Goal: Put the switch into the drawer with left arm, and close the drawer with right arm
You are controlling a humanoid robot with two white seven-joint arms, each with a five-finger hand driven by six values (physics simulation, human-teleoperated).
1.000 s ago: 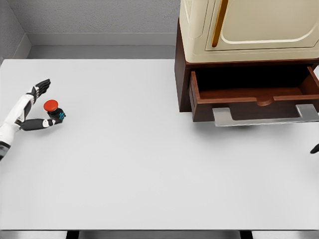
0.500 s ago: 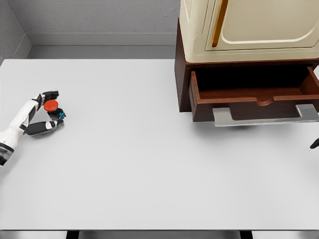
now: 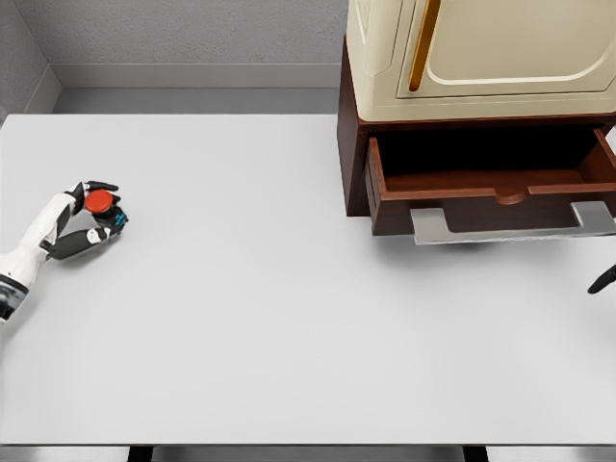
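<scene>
Since a second earlier, the left hand [image 3: 85,219] had closed its fingers around the switch [image 3: 100,205], a red-capped button on the white table [image 3: 250,318] near its left edge. Well apart, at the far right, the wooden drawer [image 3: 491,188] stood pulled open, its dark interior holding nothing visible, under the cream cabinet [image 3: 481,53]. Only a dark tip of the right hand [image 3: 603,280] showed, its grasp impossible to judge.

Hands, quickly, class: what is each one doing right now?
Left hand: fingers closed around the switch on the table.
Right hand: only a tip shows at the right edge; cannot be told.
</scene>
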